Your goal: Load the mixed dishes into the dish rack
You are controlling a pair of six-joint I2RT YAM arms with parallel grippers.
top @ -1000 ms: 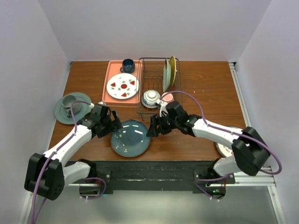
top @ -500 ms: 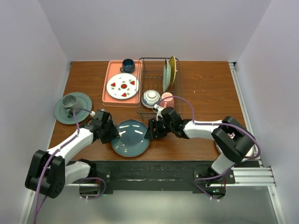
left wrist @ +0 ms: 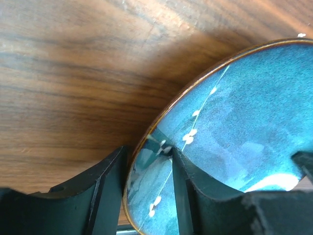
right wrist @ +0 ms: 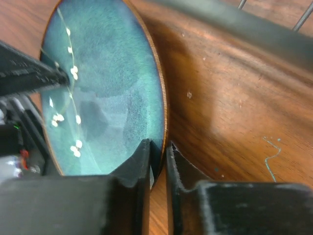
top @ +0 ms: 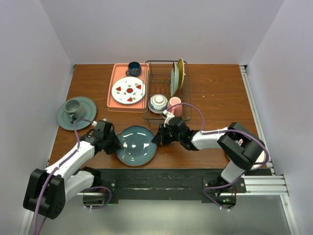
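Note:
A teal plate (top: 137,145) with small white flecks lies on the wooden table near the front edge. My left gripper (top: 113,144) straddles its left rim, still open: one finger (left wrist: 105,191) is outside the rim, the other (left wrist: 188,191) is over the plate's face (left wrist: 244,112). My right gripper (top: 157,138) is shut on the plate's right rim (right wrist: 164,112), the edge pinched between its fingers (right wrist: 157,147). The dish rack (top: 188,105) behind holds an upright teal-grey plate (top: 173,78), a yellow plate (top: 181,72), a blue-and-white bowl (top: 158,103) and a pink mug (top: 174,105).
A pink tray (top: 113,83) left of the rack carries a white plate with red marks (top: 128,90) and a dark blue mug (top: 133,69). A grey-green plate (top: 87,105) with a cup (top: 73,108) sits at the left. A white plate (top: 261,159) shows by the right arm.
Both grippers came in low from either side onto the teal plate's rim. The right jaws closed on the rim; the left jaws narrowed round it.

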